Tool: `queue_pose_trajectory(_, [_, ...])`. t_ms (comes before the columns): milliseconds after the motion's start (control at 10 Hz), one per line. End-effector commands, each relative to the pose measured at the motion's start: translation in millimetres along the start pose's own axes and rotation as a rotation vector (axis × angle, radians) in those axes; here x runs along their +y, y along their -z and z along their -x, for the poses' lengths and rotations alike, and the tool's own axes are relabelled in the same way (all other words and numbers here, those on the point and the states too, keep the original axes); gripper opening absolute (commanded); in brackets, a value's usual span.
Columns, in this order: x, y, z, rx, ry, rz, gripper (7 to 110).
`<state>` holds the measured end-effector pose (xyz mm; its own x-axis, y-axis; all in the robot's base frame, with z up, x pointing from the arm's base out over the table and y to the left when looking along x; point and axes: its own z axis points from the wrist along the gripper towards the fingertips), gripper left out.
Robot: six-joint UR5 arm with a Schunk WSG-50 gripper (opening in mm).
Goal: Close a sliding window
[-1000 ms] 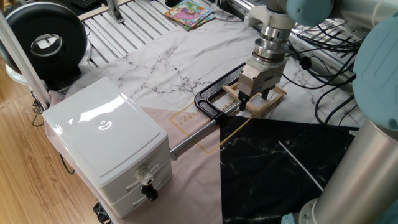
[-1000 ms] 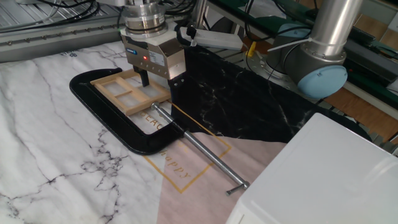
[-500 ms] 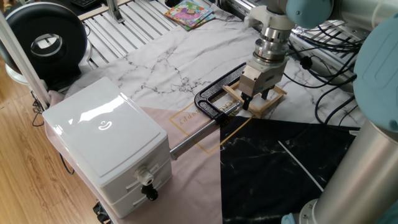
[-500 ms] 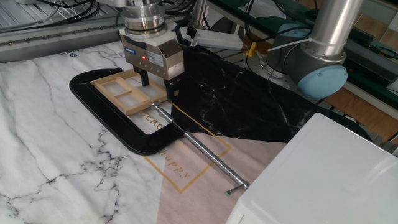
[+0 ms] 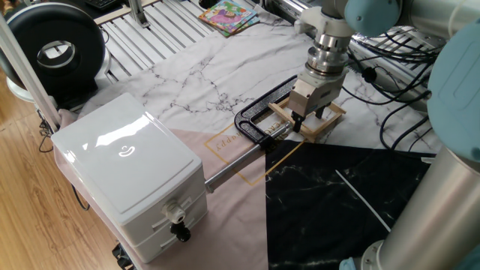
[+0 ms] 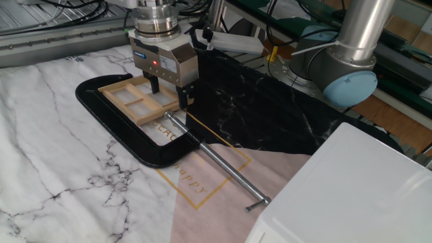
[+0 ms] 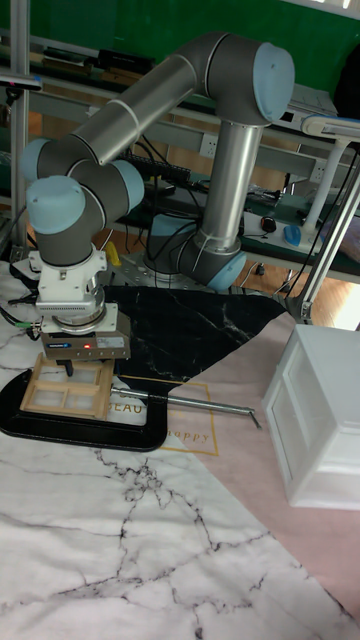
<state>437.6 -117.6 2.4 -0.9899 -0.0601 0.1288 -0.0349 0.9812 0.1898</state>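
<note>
The sliding window lies flat on the marble-patterned mat. It is tan wood with a pane grid, and a black rounded clamp lies around it. The window sits toward one end of the clamp and leaves an uncovered opening at the other end. My gripper (image 6: 169, 92) (image 5: 309, 118) (image 7: 90, 372) points down at a slight tilt over the window's end nearest the opening. It is open: one finger reaches down inside a pane and the other just outside the window's end rail. Whether the fingers touch the wood is unclear.
A long metal rod (image 6: 216, 158) (image 5: 225, 171) runs from the clamp across the pink mat toward a white drawer box (image 5: 131, 172) (image 6: 351, 196) (image 7: 320, 420). A black round device (image 5: 52, 49) and a colourful book (image 5: 227, 15) lie at the far edge. Cables hang by the arm's base.
The gripper has crept slightly sideways along the window. The finger outside the end rail now sits closer to it. The window itself shows no clear shift.
</note>
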Motion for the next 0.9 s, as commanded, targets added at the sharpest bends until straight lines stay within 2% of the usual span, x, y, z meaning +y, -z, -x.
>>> queue_pose_trajectory(0, [-2.0,-2.9,4.1,-0.024,-0.004,-0.043,88])
queue_pose_trajectory(200, [5.9,-3.5,6.3,-0.031,-0.029,-0.086,88])
queue_pose_trajectory(300, [17.6,5.2,6.1,-0.021,-0.046,-0.093,88])
queue_pose_trajectory(500, [41.2,21.5,11.2,-0.016,-0.057,-0.083,88])
queue_pose_trajectory(600, [40.6,27.5,15.5,-0.021,-0.047,-0.094,88])
queue_pose_trajectory(800, [43.2,36.0,18.9,-0.019,-0.057,-0.082,88])
